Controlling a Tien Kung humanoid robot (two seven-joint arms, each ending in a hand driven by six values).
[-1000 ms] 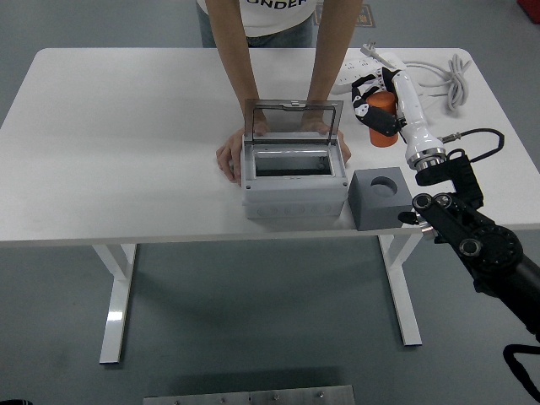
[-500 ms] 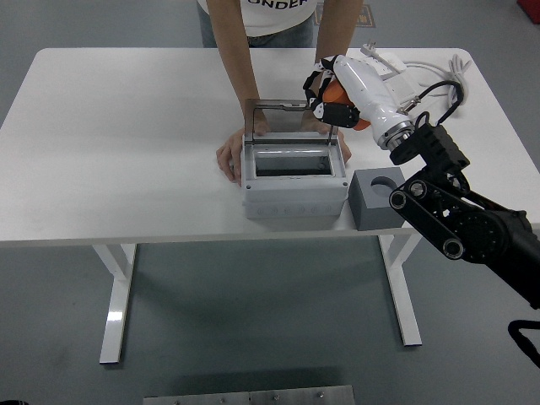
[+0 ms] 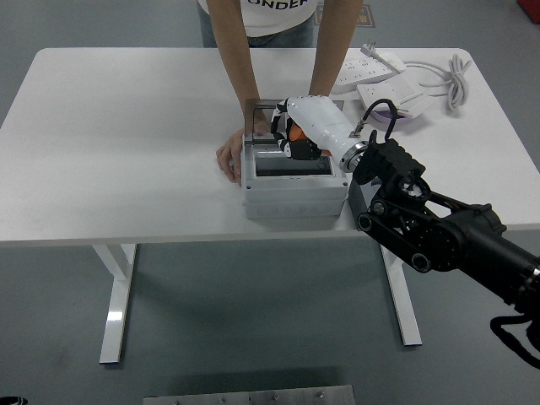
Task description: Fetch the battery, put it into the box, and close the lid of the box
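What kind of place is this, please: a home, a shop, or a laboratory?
Probably a laboratory or test room: a plain white table on a bare grey floor, a power strip with loose cable, and a person steadying a grey box for the robot.

1 box [image 3: 294,187], 1 battery [image 3: 297,136], 1 power strip [image 3: 369,69], 2 person's hands [image 3: 229,156].

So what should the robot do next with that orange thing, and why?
Probably lower it a little and let go. The right hand holds the orange battery right over the open box, the lid stands up behind it, and a person's hand steadies the box.
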